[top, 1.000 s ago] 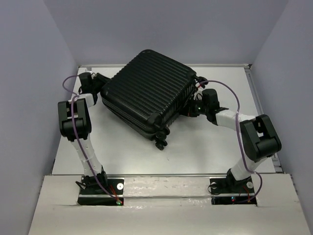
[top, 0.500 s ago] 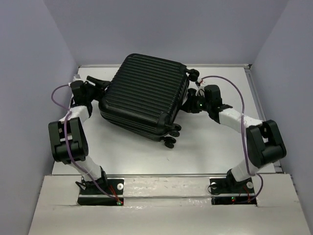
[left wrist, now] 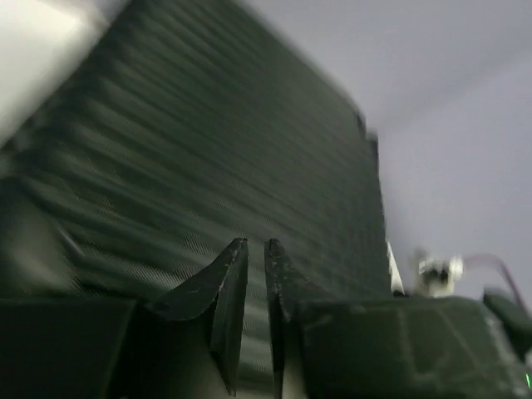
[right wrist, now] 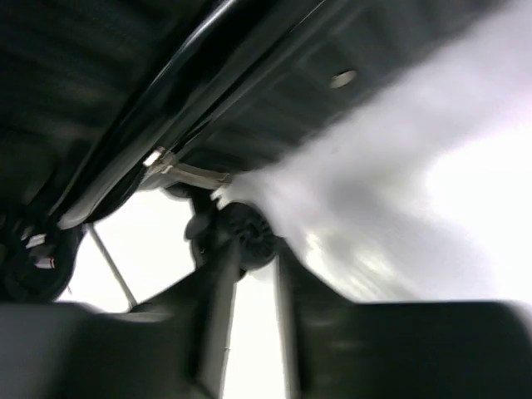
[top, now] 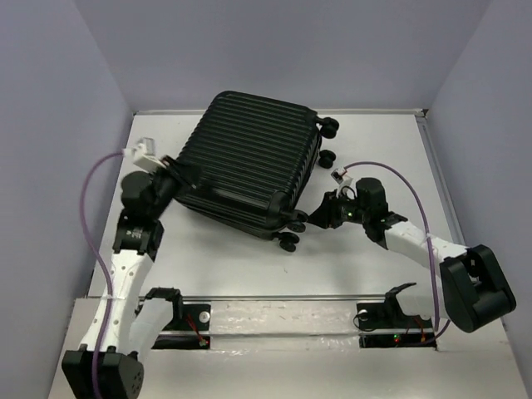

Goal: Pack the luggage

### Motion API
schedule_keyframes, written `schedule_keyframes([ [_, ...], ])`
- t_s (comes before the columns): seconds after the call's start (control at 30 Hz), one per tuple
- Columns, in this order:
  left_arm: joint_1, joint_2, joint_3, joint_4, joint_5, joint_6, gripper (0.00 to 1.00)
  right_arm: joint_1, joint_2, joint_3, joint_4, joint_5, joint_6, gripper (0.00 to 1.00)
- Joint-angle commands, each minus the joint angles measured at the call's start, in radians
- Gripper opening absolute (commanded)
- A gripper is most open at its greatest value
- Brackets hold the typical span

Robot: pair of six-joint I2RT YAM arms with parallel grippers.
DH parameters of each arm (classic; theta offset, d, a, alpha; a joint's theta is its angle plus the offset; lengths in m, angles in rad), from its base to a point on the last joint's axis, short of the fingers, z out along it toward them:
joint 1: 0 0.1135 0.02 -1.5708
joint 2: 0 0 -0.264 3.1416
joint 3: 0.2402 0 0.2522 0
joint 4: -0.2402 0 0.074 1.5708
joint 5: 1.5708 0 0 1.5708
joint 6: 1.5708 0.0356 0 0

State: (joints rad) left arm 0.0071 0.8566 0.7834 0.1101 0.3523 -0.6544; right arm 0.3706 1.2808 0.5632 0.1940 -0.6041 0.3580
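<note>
Item: suitcase (top: pixel 249 162), black, ribbed, shut. Lay flat on table (top: pixel 366 274), toward far left, wheels facing right arm.
Left gripper (top: pixel 179 172) was at case's left edge; jaws nearly together, thin slit, nothing between. Swinging fast above shell.
Right gripper (top: pixel 320 214) sat low by near wheel (top: pixel 288 243); jaws slightly apart, empty. Contact with wheel unclear, view blurred.

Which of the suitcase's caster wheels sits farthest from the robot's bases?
The wheel jutting from the luggage's far right corner; a second wheel lies just nearer, and the rest sit at the near edge.
</note>
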Motion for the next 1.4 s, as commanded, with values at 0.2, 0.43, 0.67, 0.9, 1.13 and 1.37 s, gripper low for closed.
schedule_keyframes([
  [0.2, -0.517, -0.289, -0.343, -0.179, -0.101, -0.200, 0.19, 0.074, -0.022, -0.089, 0.333, -0.059, -0.102, 0.51],
  [0.43, -0.788, -0.105, -0.323, -0.050, -0.278, -0.269, 0.19, 0.074, 0.080, -0.083, 0.529, -0.088, -0.108, 0.53],
  [0.67, -0.889, 0.085, -0.244, 0.048, -0.294, -0.254, 0.20, 0.074, 0.152, -0.054, 0.571, -0.123, -0.126, 0.54],
  [0.9, -0.953, 0.241, -0.148, 0.129, -0.294, -0.243, 0.26, 0.074, 0.202, -0.031, 0.608, -0.137, -0.125, 0.53],
  [1.13, -0.998, 0.275, -0.104, 0.149, -0.331, -0.255, 0.32, 0.074, 0.233, -0.017, 0.722, -0.128, -0.088, 0.36],
  [1.37, -1.027, 0.311, -0.038, 0.218, -0.415, -0.255, 0.44, 0.119, 0.189, -0.111, 0.786, -0.007, 0.015, 0.07],
])
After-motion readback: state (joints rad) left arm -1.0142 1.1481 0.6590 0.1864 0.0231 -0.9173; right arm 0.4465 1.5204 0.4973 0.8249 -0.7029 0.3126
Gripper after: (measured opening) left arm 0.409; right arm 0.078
